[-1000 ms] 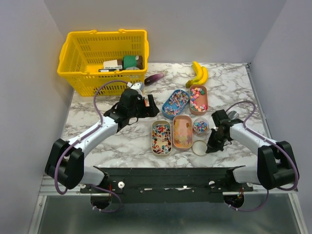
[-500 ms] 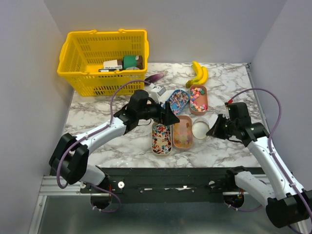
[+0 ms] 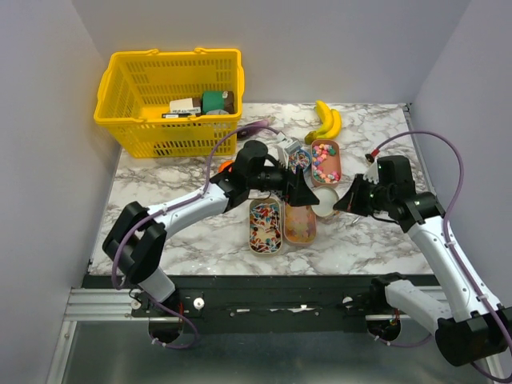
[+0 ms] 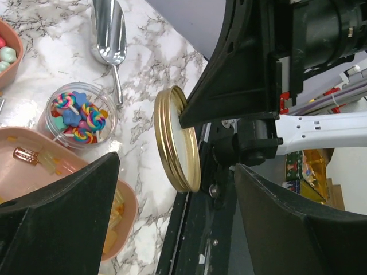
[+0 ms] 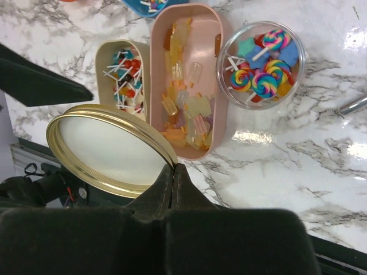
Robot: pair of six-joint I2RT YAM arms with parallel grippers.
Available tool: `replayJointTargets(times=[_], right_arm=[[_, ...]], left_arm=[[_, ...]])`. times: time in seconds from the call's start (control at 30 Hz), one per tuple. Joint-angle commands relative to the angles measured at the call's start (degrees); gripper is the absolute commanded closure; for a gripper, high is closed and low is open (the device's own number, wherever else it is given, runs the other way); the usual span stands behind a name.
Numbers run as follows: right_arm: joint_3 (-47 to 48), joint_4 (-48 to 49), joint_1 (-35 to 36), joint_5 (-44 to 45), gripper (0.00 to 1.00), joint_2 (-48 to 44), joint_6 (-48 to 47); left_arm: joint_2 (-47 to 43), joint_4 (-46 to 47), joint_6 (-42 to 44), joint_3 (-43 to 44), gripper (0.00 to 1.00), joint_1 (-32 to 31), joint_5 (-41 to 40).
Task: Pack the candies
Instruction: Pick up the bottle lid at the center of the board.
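Below right end effector [image 5: 173, 169], on tabletop [image 5: 298, 166]: candies [image 5: 182, 106] in open trays [image 5: 218, 109], lollipops in round jar [image 5: 261, 63]. Pinched shut on gold lid [image 5: 109, 146] rim, held aloft to pass to left end effector. Opposite: left end effector [image 3: 300, 194] spread wide, edge-on to lid, probably for handover.

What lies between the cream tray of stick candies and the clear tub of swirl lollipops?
The pink tray of yellow and orange candies; the right wrist view shows it beside the cream tray, with the clear tub on its other side.
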Motion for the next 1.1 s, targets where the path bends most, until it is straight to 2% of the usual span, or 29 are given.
replayJointTargets(times=[0.0,0.03,0.07,0.13,0.17,0.27,0.47,0.5,0.53,0.57,0.67,0.77,0.83,0.9,0.97,1.07], right_arm=[[3.0,2.5,0.3,-2.6,0.99,1.4,-1.5],[3.3,2.7,0.3,-2.9,0.99,1.7,-1.6],[3.4,3.2,0.3,-3.1,0.99,1.8,-1.6],[3.8,3.5,0.3,-3.5,0.99,2.1,-1.5],[4.0,3.4,0.3,-3.4,0.99,2.3,-1.4],[5.1,2.3,0.3,-2.4,0.99,3.2,-1.0],[8.4,-0.3,0.3,-1.2,0.83,4.9,0.7],[9.0,-0.6,0.2,-0.7,0.79,4.9,1.2],[10.2,-1.1,0.3,0.2,0.67,4.9,2.1],[11.2,-2.7,0.3,0.9,0.61,5.0,2.7],[14.8,-5.2,0.3,2.7,0.48,5.4,5.5],[18.5,-9.2,0.2,5.2,0.43,6.8,9.5],[22.3,-11.4,0.3,5.8,0.41,9.0,13.6],[24.7,-13.1,0.3,3.3,0.4,10.8,16.0],[25.3,-13.4,0.3,-0.4,0.39,12.6,20.3],[23.7,-10.3,0.3,-3.5,0.39,13.0,26.3]], left_arm=[[3.8,-4.3,3.8,5.4,0.13,-1.4,2.2],[4.5,-6.1,4.2,6.3,0.14,-1.7,1.8],[5.8,-6.9,4.7,8.0,0.21,-2.0,1.7],[6.7,-8.3,5.5,8.9,0.29,-2.3,1.0],[7.3,-8.8,5.7,9.6,0.39,-2.4,0.8],[7.5,-10.0,7.1,10.4,0.53,-2.6,-0.3],[7.1,-13.1,10.7,12.1,0.74,-2.7,-3.6],[7.0,-13.2,11.2,12.4,0.74,-2.8,-4.2],[7.0,-14.9,11.9,12.6,0.74,-2.9,-4.9],[6.7,-15.6,13.3,13.3,0.74,-2.9,-6.9],[5.7,-18.7,16.0,14.6,0.75,-3.5,-11.8],[4.2,-21.8,21.0,15.9,0.74,-4.8,-17.8],[3.3,-23.0,25.1,16.3,0.74,-6.5,-25.9],[1.7,-22.6,27.8,16.0,0.75,-7.9,-34.4],[0.3,-20.6,31.3,14.8,0.74,-9.7,-39.6],[-2.2,-15.6,34.2,11.9,0.74,-11.2,-48.7]])
